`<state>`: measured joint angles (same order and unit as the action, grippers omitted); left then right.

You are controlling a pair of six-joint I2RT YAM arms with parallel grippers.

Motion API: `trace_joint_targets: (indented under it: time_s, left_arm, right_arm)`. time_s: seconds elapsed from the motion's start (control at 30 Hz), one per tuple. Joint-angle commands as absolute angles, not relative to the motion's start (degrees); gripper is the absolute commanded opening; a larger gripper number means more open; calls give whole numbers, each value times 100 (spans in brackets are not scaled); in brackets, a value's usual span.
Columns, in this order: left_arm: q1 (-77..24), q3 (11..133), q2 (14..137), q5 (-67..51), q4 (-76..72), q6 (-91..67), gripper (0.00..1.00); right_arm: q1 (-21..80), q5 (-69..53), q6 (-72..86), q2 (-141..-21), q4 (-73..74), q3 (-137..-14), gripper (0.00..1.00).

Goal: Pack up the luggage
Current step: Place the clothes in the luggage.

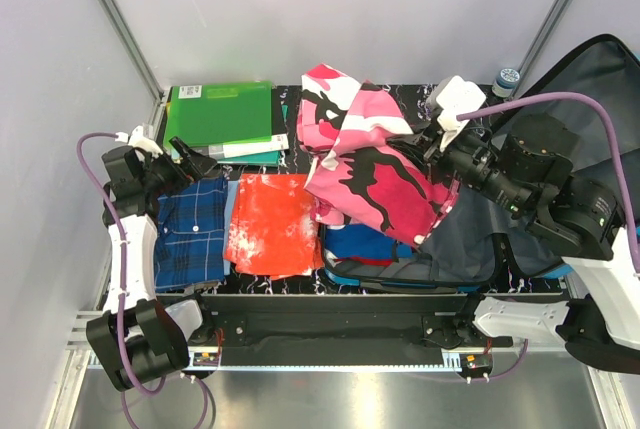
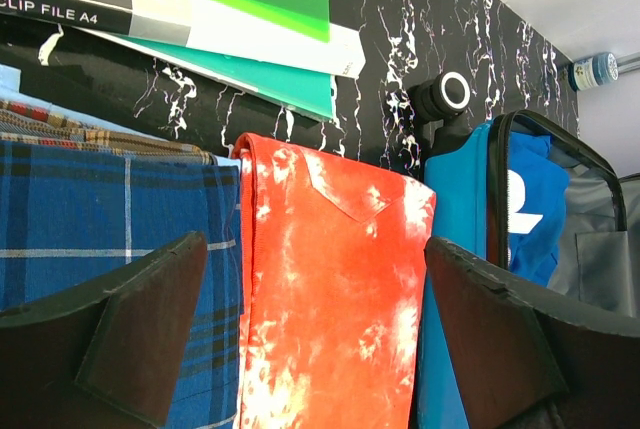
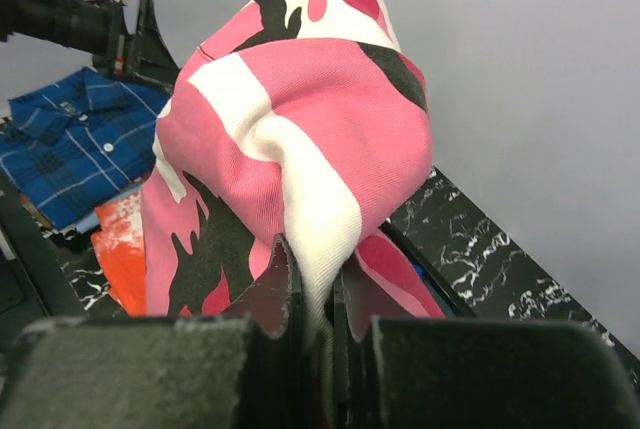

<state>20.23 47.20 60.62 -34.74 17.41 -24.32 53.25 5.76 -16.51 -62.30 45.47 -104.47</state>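
Found the luggage (image 1: 480, 239) open at the right of the counter (image 2: 390, 39), with the lid propped up toward the far right. Judged packing as begun but not finished.

Noted at least 1 blue garment with white print (image 2: 525, 199) already inside the grey-lined shell, toward its left side. Could not see the rest of the interior, hidden under the pink garment and the right arm.

Noted the right claw (image 3: 312, 279) closed tight on a fold of a pink camouflage garment (image 3: 300, 109), held up over the left part of the luggage and not yet laid in.

Counted at least 4 further garments outside on the counter, left of the luggage:
- an orange-red tie-dye garment (image 1: 268, 224), just beside the shell;
- a blue plaid shirt (image 1: 190, 229), to its left, with a brown plaid garment and a light blue one under it.

Found the left claw (image 1: 200, 164) spread wide, gripping nothing, poised above the far edge of those items.

Saw green folders (image 1: 220, 114) stacked at the far left; could not tell whether meant for packing.

Judged as remaining: lowering and release of the pink garment, transfer of the counter garments, closing of the lid.
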Motion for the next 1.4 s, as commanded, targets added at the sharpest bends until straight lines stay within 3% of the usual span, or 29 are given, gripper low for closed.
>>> trace_joint_targets:
  time_s: [0.0,0.23,0.97,1.37]
  left_arm:
    - [2048,4711,6056,-3612,1450,-2487,96]
    - [2057,4685,6021,-3674,1415,-2522,96]
    - [2048,4676,6012,-3770,1380,-2558,96]
    - [2048,4685,6021,-3806,1362,-2566,96]
  right_arm:
    - [5353,1081,-1767,-6179,3920,-10451,0]
    - [5186,1337,-1583,-6284,3885,-9766,0]
    - [2347,-2205,-835,-7338,2400,-8086,0]
    - [1732,-2812,-958,-8357,2004,-8253,0]
